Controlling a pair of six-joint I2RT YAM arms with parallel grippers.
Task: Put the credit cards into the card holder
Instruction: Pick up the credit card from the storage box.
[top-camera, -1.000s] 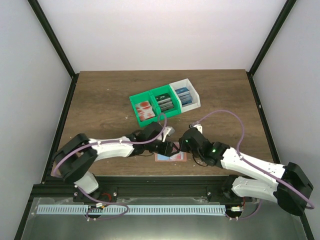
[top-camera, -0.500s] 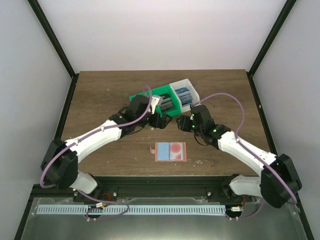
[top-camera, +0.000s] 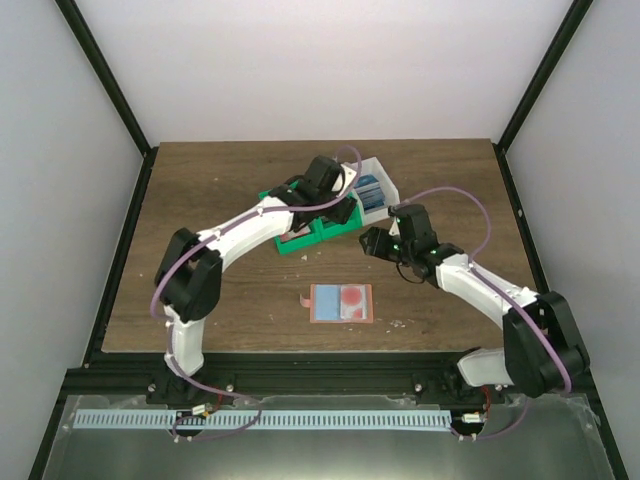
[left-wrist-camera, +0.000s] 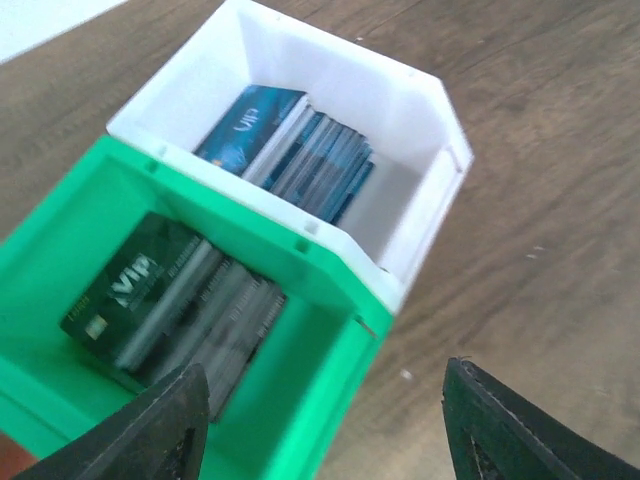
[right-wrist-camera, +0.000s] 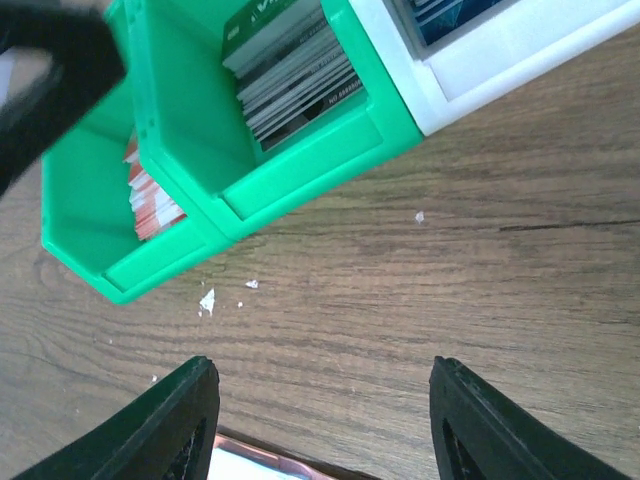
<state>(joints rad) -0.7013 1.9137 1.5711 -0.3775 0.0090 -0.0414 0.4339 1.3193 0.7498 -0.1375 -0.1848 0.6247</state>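
Left end effector (left-wrist-camera: 322, 425) has swung over tight-packed dark plastic credit cards (left-wrist-camera: 180, 305) — it and right end effector (right-wrist-camera: 322, 425) gape empty; I may pinch several.

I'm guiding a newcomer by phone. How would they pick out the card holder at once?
Start from the brown wooden table and find the green and white bins at its far middle. Toward the near edge, alone on bare wood, lies the card holder. Unlike the boxy bins, it is flat and salmon-rimmed, showing a blue panel and a red spot.
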